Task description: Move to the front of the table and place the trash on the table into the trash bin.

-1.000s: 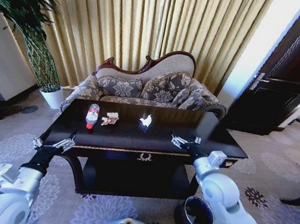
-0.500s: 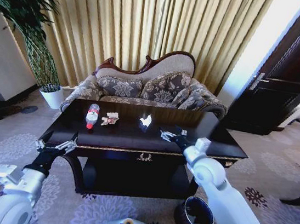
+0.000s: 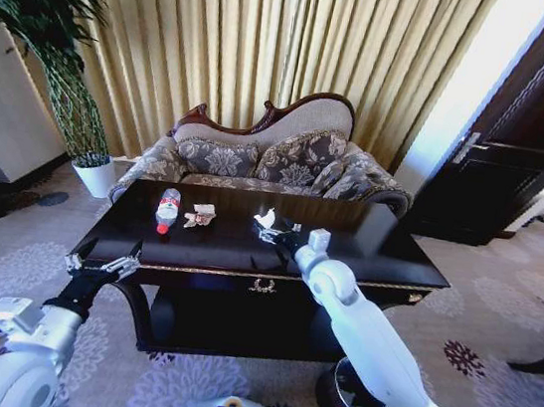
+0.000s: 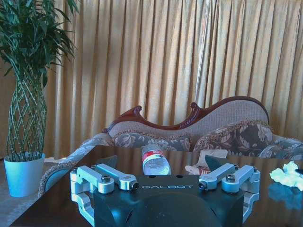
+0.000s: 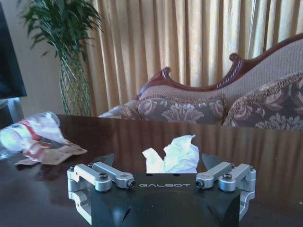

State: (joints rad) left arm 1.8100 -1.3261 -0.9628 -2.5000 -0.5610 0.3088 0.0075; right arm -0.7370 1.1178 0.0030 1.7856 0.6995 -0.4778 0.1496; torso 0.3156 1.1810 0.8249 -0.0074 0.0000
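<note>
Tissue wad (image 3: 265, 220): far centre of table (image 3: 387, 241), right gripper (image 3: 270, 234) just near of it, jaws apart. Advice: centre the wad between fingers before closing. Bottle (image 3: 167, 209), wrapper (image 3: 199, 216): far left. Left gripper (image 3: 103, 267): jaws apart, near-left corner. Trash bin (image 3: 352, 391): floor, near right.

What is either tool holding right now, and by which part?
Nothing. The right tool is open, just short of the white crumpled tissue wad; the left tool is open beside the dark glossy wooden table.
</note>
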